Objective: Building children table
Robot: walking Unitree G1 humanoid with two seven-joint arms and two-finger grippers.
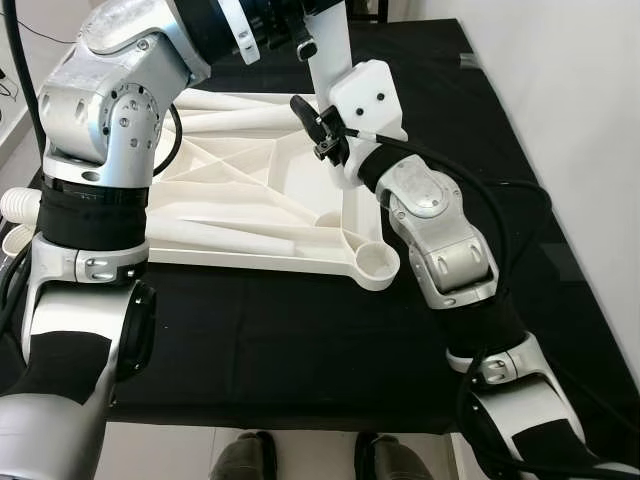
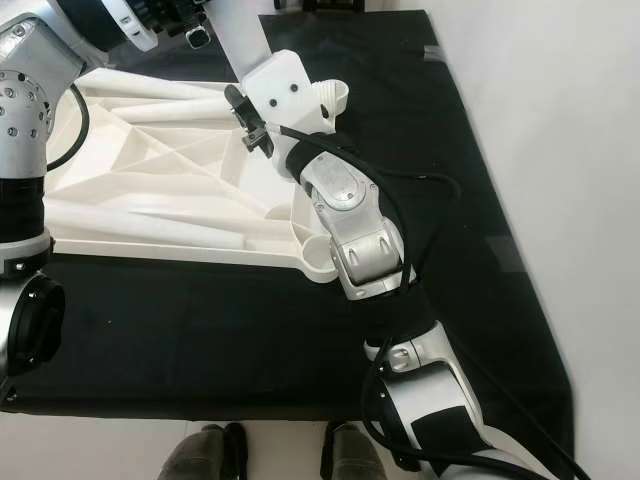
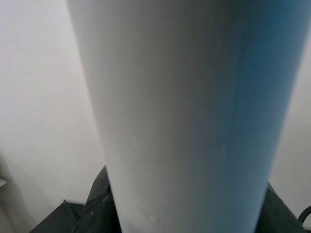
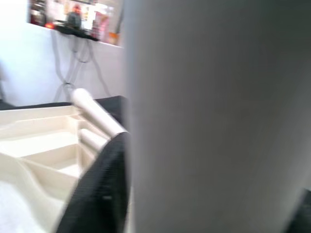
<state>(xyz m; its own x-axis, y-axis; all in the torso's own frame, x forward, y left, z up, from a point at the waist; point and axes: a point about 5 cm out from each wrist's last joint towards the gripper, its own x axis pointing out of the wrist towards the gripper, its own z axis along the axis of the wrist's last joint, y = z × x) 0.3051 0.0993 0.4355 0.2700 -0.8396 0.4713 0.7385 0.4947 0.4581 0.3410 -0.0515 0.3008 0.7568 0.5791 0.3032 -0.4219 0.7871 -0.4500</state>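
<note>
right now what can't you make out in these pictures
- Left hand: cut off by the top edge in the eye views; a white leg blocks its wrist view.
- Right hand: partly behind its white wrist housing; fingers only partly seen.
- Far corner of the tabletop: hidden behind the left arm.

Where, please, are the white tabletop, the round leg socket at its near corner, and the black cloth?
white tabletop point(image 1: 250, 185): left eye view, ribbed underside.
leg socket point(image 1: 377, 262): left eye view, round cup.
black cloth point(image 1: 300, 340): left eye view, bare near part.
</note>
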